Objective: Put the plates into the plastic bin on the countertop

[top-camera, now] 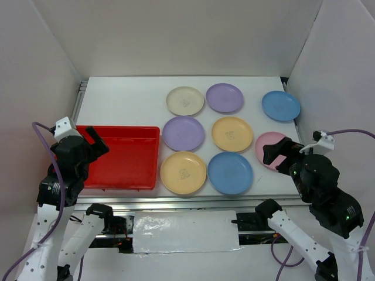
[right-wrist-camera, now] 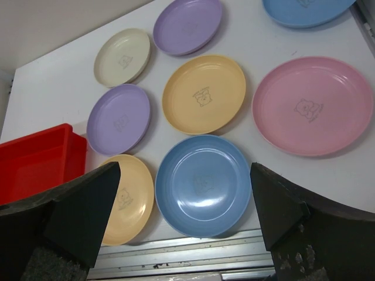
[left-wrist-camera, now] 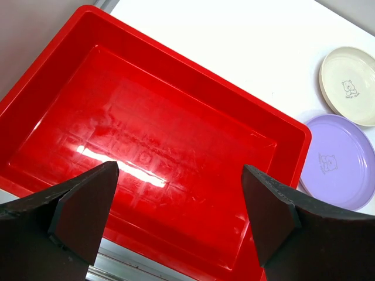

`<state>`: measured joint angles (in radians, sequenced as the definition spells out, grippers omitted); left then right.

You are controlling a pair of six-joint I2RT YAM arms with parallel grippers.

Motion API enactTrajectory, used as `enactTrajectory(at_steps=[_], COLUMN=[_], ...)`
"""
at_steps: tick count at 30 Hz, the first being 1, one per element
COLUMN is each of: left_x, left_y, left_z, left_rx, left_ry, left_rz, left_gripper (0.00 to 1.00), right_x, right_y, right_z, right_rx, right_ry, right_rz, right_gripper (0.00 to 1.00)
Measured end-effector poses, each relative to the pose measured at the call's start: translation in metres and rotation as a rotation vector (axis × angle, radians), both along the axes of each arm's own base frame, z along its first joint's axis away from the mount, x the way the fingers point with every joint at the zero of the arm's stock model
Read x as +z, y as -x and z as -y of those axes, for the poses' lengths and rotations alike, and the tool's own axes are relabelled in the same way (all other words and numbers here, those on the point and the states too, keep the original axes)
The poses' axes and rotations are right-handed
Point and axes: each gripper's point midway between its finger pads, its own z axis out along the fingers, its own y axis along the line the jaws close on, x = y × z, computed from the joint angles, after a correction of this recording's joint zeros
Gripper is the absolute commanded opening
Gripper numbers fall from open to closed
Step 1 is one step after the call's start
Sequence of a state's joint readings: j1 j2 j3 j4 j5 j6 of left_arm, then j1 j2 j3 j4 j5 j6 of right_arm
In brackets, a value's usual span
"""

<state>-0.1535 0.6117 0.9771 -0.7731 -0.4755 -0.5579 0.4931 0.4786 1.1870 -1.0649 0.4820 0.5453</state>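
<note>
**On the white desk: eight plates beside the red bin, both grippers wide**

Across the desk (top-camera: 129, 99), all eight plates lie flat outside the red plastic bin (top-camera: 123, 129), which sits at the left, near the front silver rail (top-camera: 193, 201).

The far row holds the cream plate (top-camera: 185, 100), the far purple plate (top-camera: 224, 98) and, apart at the right, the far blue plate (top-camera: 280, 106). Behind the front pair come the middle purple plate (top-camera: 183, 133), just beside the bin's right wall, the middle yellow-orange plate (top-camera: 232, 133) and the pink plate (top-camera: 265, 142). Nearest are the near yellow-orange plate (top-camera: 183, 172) and the near blue plate (top-camera: 230, 172), just beside each other.

The left gripper (top-camera: 96, 143) hangs over the bin's left part, jaws spread wide, holding nothing. The right gripper (top-camera: 275, 153), equally wide and unloaded, hides the pink plate's middle and right part in the top view.

Each plate carries a faint bear emblem (left-wrist-camera: 350, 88) with tiny lettering under it, too small to read.

Purple cables (top-camera: 41, 134) loop from both wrists; white walls (top-camera: 176, 35) enclose the desk.
</note>
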Motion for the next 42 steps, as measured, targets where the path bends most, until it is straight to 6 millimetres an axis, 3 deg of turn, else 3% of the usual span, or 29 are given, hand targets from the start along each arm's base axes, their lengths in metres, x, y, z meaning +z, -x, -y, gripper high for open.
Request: enactTrajectory(at_steps=[10, 14, 17, 20, 22, 25, 29, 34, 39, 42], left_x=[-0.004, -0.004, -0.005, -0.007, -0.009, -0.011, -0.015, -0.017, -0.016, -0.016], left_y=[-0.001, -0.001, -0.001, -0.003, -0.005, -0.006, -0.009, -0.01, -0.01, -0.01], left_z=[0.0, 0.0, 0.0, 0.001, 0.001, 0.002, 0.006, 0.009, 0.012, 0.014], left_rx=[0.001, 0.001, 0.001, 0.0, -0.001, -0.006, -0.024, -0.039, -0.055, -0.071], left_ry=[-0.003, -0.003, -0.004, -0.005, -0.006, -0.006, 0.0, 0.005, 0.014, 0.02], left_rz=[-0.018, -0.019, -0.024, -0.037, -0.046, -0.057, -0.072, -0.081, -0.074, -0.066], left_gripper=[0.99, 0.99, 0.99, 0.99, 0.99, 0.99, 0.99, 0.99, 0.99, 0.99], right_x=[0.005, 0.006, -0.009, -0.041, -0.074, -0.135, -0.189, -0.23, -0.273, -0.288], right_y=[0.004, 0.0, -0.023, -0.072, -0.105, -0.137, -0.153, -0.173, -0.185, -0.188], right_z=[-0.008, -0.038, -0.073, -0.113, -0.135, -0.159, -0.183, -0.207, -0.214, -0.213], right_rx=[0.054, 0.192, 0.286, 0.318, 0.304, 0.263, 0.22, 0.168, 0.101, 0.068], right_ry=[-0.03, -0.104, -0.137, -0.145, -0.144, -0.132, -0.113, -0.12, -0.128, -0.135], right_rz=[0.034, 0.094, 0.032, -0.103, -0.208, -0.38, -0.493, -0.56, -0.625, -0.648], right_gripper=[1.0, 1.0, 1.0, 1.0, 0.99, 0.98, 0.97, 0.93, 0.86, 0.85])
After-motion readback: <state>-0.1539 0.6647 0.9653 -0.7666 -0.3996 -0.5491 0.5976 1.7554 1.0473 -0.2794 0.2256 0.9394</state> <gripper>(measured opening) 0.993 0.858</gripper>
